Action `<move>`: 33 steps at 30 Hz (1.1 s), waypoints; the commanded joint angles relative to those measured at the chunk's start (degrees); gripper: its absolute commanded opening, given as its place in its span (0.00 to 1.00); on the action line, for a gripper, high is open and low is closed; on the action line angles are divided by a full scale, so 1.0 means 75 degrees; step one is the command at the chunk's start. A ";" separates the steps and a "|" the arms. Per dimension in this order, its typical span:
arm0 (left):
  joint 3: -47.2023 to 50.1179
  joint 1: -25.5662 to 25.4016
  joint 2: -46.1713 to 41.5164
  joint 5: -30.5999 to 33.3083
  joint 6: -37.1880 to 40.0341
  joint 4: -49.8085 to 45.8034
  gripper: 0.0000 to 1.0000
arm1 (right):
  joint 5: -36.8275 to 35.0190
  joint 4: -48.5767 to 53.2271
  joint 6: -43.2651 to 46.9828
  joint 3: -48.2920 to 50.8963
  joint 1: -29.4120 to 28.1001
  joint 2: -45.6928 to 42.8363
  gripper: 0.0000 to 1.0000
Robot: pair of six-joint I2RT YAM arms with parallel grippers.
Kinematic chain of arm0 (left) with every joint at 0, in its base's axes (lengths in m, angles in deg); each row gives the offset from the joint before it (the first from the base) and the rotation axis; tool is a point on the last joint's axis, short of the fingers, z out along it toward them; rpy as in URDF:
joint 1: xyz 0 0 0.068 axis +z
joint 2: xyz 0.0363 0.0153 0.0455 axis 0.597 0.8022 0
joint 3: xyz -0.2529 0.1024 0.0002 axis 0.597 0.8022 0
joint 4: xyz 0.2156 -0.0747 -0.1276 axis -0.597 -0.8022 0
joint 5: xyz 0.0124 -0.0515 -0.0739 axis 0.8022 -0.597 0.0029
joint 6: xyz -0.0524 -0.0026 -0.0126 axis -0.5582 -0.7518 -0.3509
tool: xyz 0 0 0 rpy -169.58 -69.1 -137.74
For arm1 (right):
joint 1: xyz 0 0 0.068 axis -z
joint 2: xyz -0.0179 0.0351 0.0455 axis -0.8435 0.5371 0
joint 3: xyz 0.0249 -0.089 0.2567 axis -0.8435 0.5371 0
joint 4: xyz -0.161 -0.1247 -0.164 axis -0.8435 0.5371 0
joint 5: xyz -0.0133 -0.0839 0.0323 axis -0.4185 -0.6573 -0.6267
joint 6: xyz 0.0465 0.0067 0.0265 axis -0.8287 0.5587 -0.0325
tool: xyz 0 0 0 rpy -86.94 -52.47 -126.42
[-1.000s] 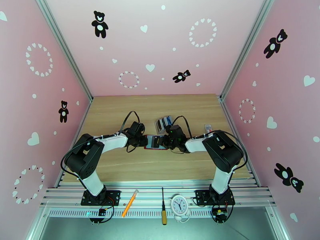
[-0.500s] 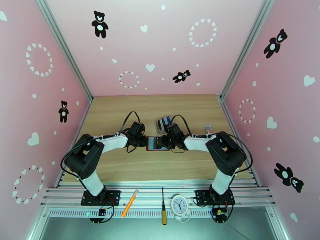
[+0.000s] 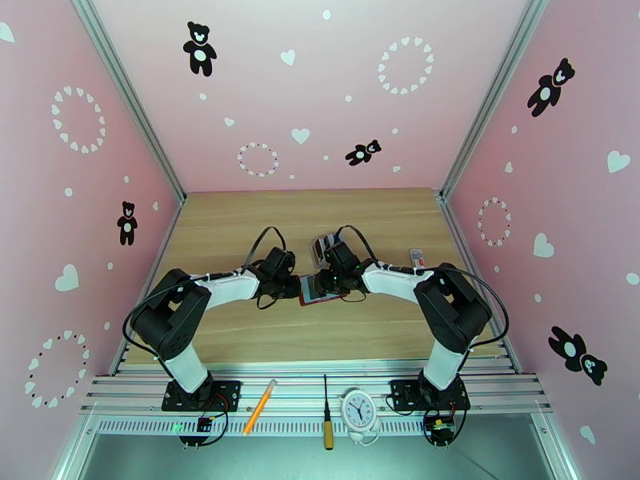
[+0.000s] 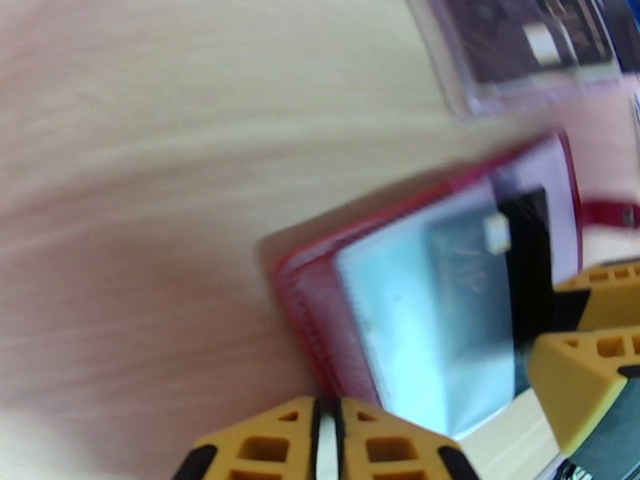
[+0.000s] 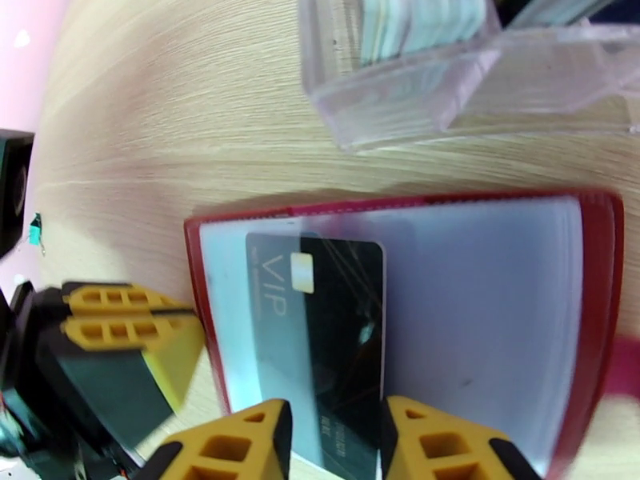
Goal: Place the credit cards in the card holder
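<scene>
Right wrist view gave me the only writing I could read: "VIP" in pale letters on the dark card [image 5: 332, 314], next to a small pale chip. The fine print by the fingers was too small. That card lay on the clear pockets of the open red wallet [image 5: 596, 314], and I could not tell whether it sat under the film. The right gripper [image 5: 336, 438] had its fingers apart, one on each side of the card's end, clamping nothing. A narrow strip of wood separated the wallet's edge from the clear stand [image 5: 416, 98], which held more cards [image 5: 416, 26] on edge.

The left wrist view was smeared, and no lettering could be read there. The left gripper [image 4: 326, 426] had its fingers pressed together, the wallet's corner running right up to the tips. I could not tell if they pinched it.

From the top view the wallet sat in the middle of the table [image 3: 232, 226] between the two grippers, the stand just beyond it, with open wood left, right and near. An orange pen [image 3: 261, 406], a screwdriver [image 3: 326, 418] and a small clock [image 3: 359, 410] lay on the near rail.
</scene>
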 commanded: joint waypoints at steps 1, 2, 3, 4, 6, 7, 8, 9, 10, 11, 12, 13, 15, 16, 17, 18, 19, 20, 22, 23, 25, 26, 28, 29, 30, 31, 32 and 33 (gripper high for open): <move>0.0121 -0.0069 0.0040 -0.0247 -0.0108 -0.0263 0.16 | -0.0132 0.0442 0.0172 -0.0262 -0.0099 0.0173 0.35; 0.0129 -0.0063 0.0042 -0.0215 -0.0096 -0.0268 0.17 | -0.0146 0.0479 0.0196 -0.0302 -0.0127 0.0185 0.35; 0.0130 -0.0073 0.0044 -0.0206 -0.0096 -0.0267 0.17 | -0.0165 0.0530 0.0217 -0.0336 -0.0145 0.0207 0.35; 0.0129 -0.0062 0.0061 -0.0192 -0.0085 -0.0268 0.17 | -0.0207 0.0580 0.0243 -0.0373 -0.0170 0.0211 0.35; 0.0121 -0.0065 0.0062 -0.0183 -0.0084 -0.0276 0.18 | -0.0256 0.0664 0.0287 -0.0428 -0.0203 0.0217 0.35; 0.0119 -0.0066 0.0073 -0.0155 -0.0084 -0.0267 0.19 | -0.0284 0.0730 0.0313 -0.0482 -0.0208 0.0235 0.35; 0.0112 -0.0064 0.0070 -0.0135 -0.0084 -0.0276 0.20 | -0.0306 0.0780 0.0343 -0.0524 -0.0222 0.0258 0.35; 0.0107 -0.0067 0.0082 -0.0108 -0.0084 -0.0287 0.21 | -0.0309 0.0807 0.0377 -0.0565 -0.0234 0.0279 0.35; 0.0089 -0.0073 0.0098 -0.0078 -0.0084 -0.0292 0.23 | -0.0315 0.0848 0.0404 -0.0622 -0.0246 0.0314 0.35; 0.0063 -0.0067 0.0123 -0.0040 -0.0084 -0.0318 0.24 | -0.0342 0.0907 0.0445 -0.0693 -0.0264 0.0356 0.36; 0.0032 -0.0070 0.0131 0.0002 -0.0084 -0.0353 0.25 | -0.0374 0.0964 0.0481 -0.0750 -0.0261 0.0387 0.35; 0.0004 -0.0072 0.0152 0.0035 -0.0078 -0.0380 0.26 | -0.0410 0.1019 0.0526 -0.0822 -0.0269 0.0423 0.35; -0.0065 -0.0053 0.0179 0.0102 -0.0049 -0.0434 0.26 | -0.0471 0.1138 0.0622 -0.0996 -0.0271 0.0494 0.36; -0.0098 -0.0045 0.0198 0.0110 -0.0049 -0.0451 0.27 | -0.0501 0.1193 0.0675 -0.1083 -0.0276 0.0541 0.36; -0.0136 -0.0042 0.0218 0.0118 -0.0040 -0.0460 0.28 | -0.0516 0.1247 0.0728 -0.1187 -0.0276 0.0600 0.35; -0.0171 -0.0032 0.0237 0.0131 -0.0037 -0.0487 0.28 | -0.0513 0.1292 0.0773 -0.1275 -0.0273 0.0665 0.35; -0.0214 -0.0011 0.0259 0.0144 -0.0037 -0.0511 0.28 | -0.0488 0.1331 0.0811 -0.1370 -0.0270 0.0731 0.36; -0.0241 0.0007 0.0265 0.0157 -0.0015 -0.0529 0.28 | -0.0474 0.1351 0.0848 -0.1444 -0.0270 0.0801 0.36; -0.0289 0.0040 0.0274 0.0181 -0.0003 -0.0570 0.28 | -0.0410 0.1378 0.0885 -0.1555 -0.0276 0.0900 0.35; -0.0309 0.0062 0.0282 0.0192 -0.0002 -0.0592 0.28 | -0.0382 0.1378 0.0887 -0.1573 -0.0281 0.0931 0.35; -0.0339 0.0109 0.0278 0.0197 0.0017 -0.0613 0.28 | -0.0311 0.1368 0.0888 -0.1630 -0.0337 0.0996 0.35; -0.0356 0.0131 0.0277 0.0192 0.0021 -0.0621 0.29 | -0.0287 0.1363 0.0888 -0.1655 -0.0369 0.1019 0.35; -0.0380 0.0165 0.0300 0.0197 0.0021 -0.0628 0.29 | -0.0241 0.1368 0.0878 -0.1714 -0.0467 0.1106 0.35; -0.0386 0.0190 0.0306 0.0198 0.0021 -0.0622 0.29 | -0.0238 0.1365 0.0853 -0.1751 -0.0512 0.1142 0.35; -0.0393 0.0206 0.0308 0.0192 0.0021 -0.0637 0.29 | -0.0218 0.1349 0.0826 -0.1757 -0.0551 0.1160 0.35; -0.0386 0.0209 0.0297 0.0200 0.0031 -0.0640 0.29 | -0.0156 0.1280 0.0770 -0.1725 -0.0582 0.1166 0.35; -0.0386 0.0229 0.0281 0.0202 0.0033 -0.0638 0.29 | -0.0074 0.1141 0.0689 -0.1663 -0.0603 0.1141 0.35; -0.0375 0.0253 0.0280 0.0205 0.0033 -0.0633 0.29 | 0.0024 0.0980 0.0604 -0.1602 -0.0619 0.1121 0.35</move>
